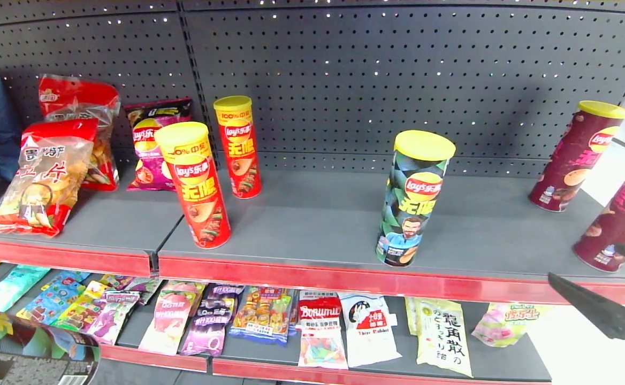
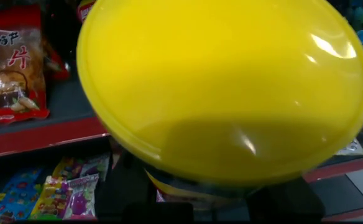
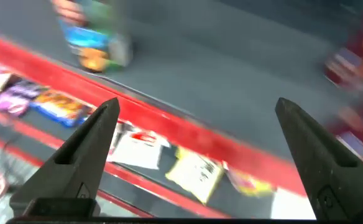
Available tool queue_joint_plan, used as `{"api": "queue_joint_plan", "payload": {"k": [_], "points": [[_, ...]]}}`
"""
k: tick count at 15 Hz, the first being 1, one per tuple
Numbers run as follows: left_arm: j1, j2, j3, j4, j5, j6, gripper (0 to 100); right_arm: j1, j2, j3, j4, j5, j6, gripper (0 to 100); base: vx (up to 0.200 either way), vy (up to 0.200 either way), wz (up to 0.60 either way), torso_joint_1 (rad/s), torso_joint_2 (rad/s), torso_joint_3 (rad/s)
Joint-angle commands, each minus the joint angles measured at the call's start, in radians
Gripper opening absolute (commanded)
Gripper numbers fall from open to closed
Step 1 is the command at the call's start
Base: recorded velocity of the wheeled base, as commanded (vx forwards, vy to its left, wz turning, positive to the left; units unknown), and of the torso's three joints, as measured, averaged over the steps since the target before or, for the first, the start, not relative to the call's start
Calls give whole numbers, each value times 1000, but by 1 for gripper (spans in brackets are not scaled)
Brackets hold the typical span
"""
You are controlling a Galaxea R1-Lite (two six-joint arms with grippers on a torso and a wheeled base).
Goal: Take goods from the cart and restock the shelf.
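A green-and-black chip can (image 1: 29,347) with a yellow lid (image 2: 225,87) lies sideways at the lower left, below the shelf's front, with my left gripper shut on it. The lid hides most of the gripper. An identical green can (image 1: 414,198) stands upright near the front of the upper shelf (image 1: 318,235). My right gripper (image 1: 582,261) hangs open and empty at the shelf's front right edge, just in front of a maroon can (image 1: 623,214). In the right wrist view the open gripper (image 3: 197,106) frames the red shelf lip (image 3: 188,130), with the green can (image 3: 94,37) beyond it.
Two red chip cans (image 1: 197,184) (image 1: 239,147) stand left of centre. A second maroon can (image 1: 577,155) stands at the back right. Snack bags (image 1: 45,176) lean at the far left. Small packets (image 1: 264,315) line the lower shelf. Bare shelf lies on both sides of the green can.
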Motion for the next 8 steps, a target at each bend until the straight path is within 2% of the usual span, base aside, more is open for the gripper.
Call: {"api": "queue_joint_plan", "payload": {"k": [1,2,3,6,8], "points": [[0,-1,-19,1,-37,3,0,-206,-311,77,169,48,5,100,0,0,0,0,0,0],[0,5,-45,2,-94,3,0,-249,-406,77,302,50,-7,100,0,0,0,0,0,0],[0,23,-64,2,-108,3,0,-252,-455,74,353,51,-12,100,0,0,0,0,0,0],[2,128,-156,-1,-100,-3,0,-252,-593,87,414,47,-32,100,0,0,0,0,0,0],[0,151,-174,-4,-106,-2,0,-252,-681,87,495,42,-34,100,0,0,0,0,0,0]]}}
